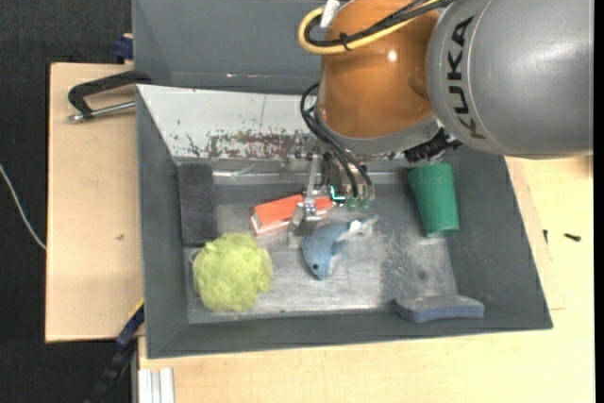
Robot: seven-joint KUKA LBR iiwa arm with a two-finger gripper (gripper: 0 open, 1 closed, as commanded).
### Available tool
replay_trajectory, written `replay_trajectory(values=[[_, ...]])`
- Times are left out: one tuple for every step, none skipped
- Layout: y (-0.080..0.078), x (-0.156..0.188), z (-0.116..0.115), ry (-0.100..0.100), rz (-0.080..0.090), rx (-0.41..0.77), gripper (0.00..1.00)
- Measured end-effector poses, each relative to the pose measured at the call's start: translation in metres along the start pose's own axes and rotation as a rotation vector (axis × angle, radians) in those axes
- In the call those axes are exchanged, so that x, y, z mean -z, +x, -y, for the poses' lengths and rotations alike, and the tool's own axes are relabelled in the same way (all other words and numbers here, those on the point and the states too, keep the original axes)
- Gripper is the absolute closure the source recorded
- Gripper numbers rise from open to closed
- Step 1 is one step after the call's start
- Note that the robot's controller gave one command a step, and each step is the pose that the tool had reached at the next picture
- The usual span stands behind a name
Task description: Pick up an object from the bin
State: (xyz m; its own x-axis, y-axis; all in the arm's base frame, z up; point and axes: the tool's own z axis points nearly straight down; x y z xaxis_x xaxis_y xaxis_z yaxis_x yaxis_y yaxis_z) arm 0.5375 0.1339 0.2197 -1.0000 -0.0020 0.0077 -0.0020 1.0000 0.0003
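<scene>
As you are looking down into the grey bin (156,203), the gripper (330,201) is hanging low over the middle of the floor, under the orange wrist cover (377,71).

- **Nearest item:** a blue fish-shaped toy (323,252) is lying just below the gripper.
- **Beside it:** an orange-red block (276,214) is lying just left.
- **Gripper state:** you cannot tell how far it is standing open, or whether it is holding anything.
- **Lying apart:**
  - yellow-green fuzzy ball (232,271), front left
  - black foam pad (198,201), left
  - green cup (434,195), right
  - grey-blue flat piece (439,305), front right
</scene>
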Motion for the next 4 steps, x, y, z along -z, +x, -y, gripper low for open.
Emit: replay_trajectory(values=[[-0.002, 0.004, 0.001, -0.001, 0.008, -0.002, 0.0], [-0.001, -0.041, 0.0, -0.002, 0.015, -0.001, 0.0], [-0.038, -0.144, 0.007, -0.006, 0.019, 0.012, 1.0], [-0.036, -0.147, 0.008, -0.003, 0.013, 0.013, 0.0]])
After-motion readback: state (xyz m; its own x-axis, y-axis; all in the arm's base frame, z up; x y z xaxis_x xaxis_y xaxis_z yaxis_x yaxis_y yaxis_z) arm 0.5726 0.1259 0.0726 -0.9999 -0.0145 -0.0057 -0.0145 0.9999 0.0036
